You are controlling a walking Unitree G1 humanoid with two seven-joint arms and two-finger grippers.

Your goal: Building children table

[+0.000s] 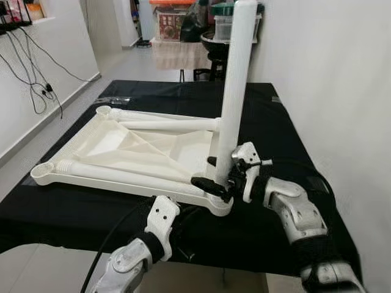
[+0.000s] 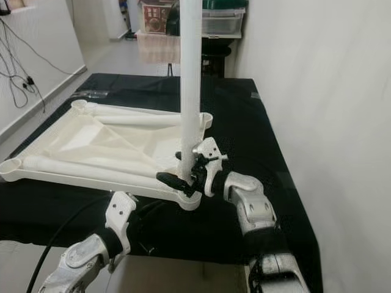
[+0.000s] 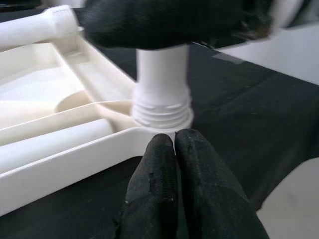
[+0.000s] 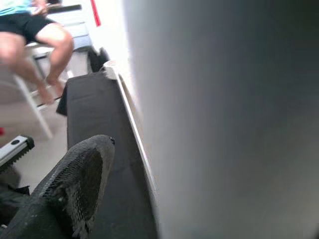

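- So here's where we are: the white tabletop [image 1: 122, 152] lies upside down on the black-covered table [image 1: 61, 213], filling the centre-left of the head views.
- One leg [image 1: 235, 91] stands upright in the near-right corner socket [image 3: 162, 117], running from the middle of the frame up past the top edge.
- Our right gripper [image 1: 221, 174] sits low on that leg, just above the socket. Its black fingers are open around the tube, one on each side, so it has no firm hold yet.
- In the right wrist view the tube is a big pale blur with one finger [image 4: 75, 184] beside it, and a person seated on a stool [image 4: 30, 104] in the upper left.
- Our left gripper [image 3: 174, 144] has its two fingers pressed together with nothing between them, tips right at the corner of the tabletop below the leg's threaded collar. Looks like it's bracing the corner, though we can't say for sure whether it's actually touching.
- Progress: the threads at the foot of the leg are partly exposed above the socket, so we reckon it's seated but not screwed all the way home.
- Three more legs [image 1: 116, 172] lie loose inside the tabletop, one along the near rim and two [image 1: 165, 124] along the far rim. The sockets at the left corners [image 1: 41, 169] are open.
- So roughly one leg going in, the rest to fit, then flipping the whole thing upright.
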